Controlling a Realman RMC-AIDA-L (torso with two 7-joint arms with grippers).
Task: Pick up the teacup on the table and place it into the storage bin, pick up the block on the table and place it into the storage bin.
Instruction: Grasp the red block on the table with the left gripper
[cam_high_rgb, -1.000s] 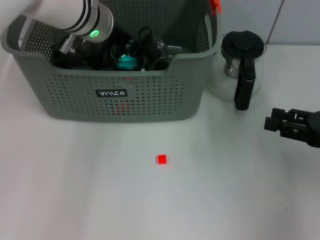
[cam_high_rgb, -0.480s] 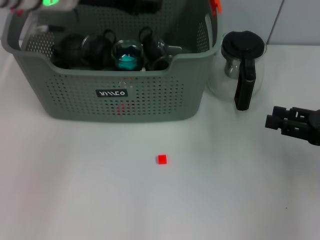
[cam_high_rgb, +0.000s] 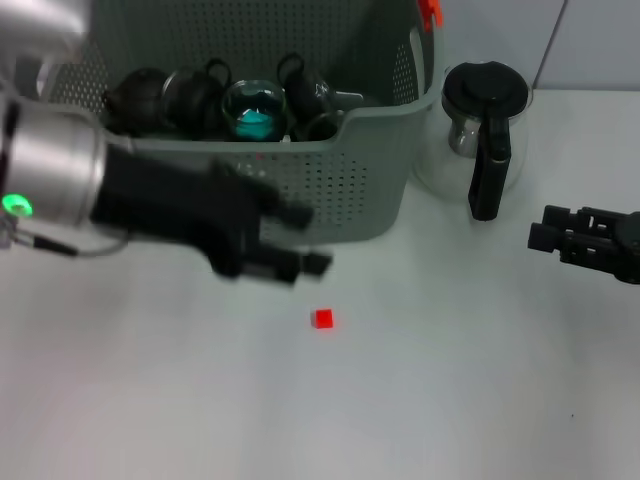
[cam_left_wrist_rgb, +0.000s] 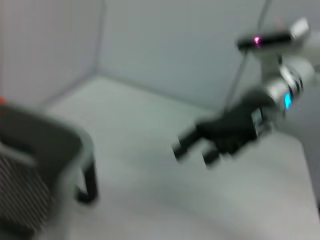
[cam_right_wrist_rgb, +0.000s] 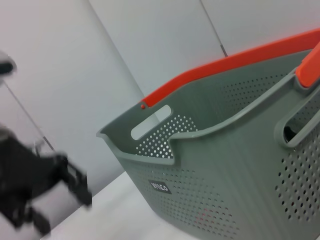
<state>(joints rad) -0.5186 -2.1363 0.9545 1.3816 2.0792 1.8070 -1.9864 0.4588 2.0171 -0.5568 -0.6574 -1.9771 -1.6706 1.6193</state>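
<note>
The small red block lies on the white table in front of the storage bin. A glass teacup with teal inside sits in the bin among several dark cups. My left gripper hangs in front of the bin's front wall, just above and left of the block, fingers spread open and holding nothing. At the table's right edge my right gripper is parked; the left wrist view shows this right gripper open and empty.
A glass coffee pot with a black lid and handle stands right of the bin. The bin fills the right wrist view, with an orange rim along its top edge. White table lies around the block.
My left arm has come out of the bin and swung in front of it, towards the block. The teacup stays in the bin. The right arm has barely moved.
</note>
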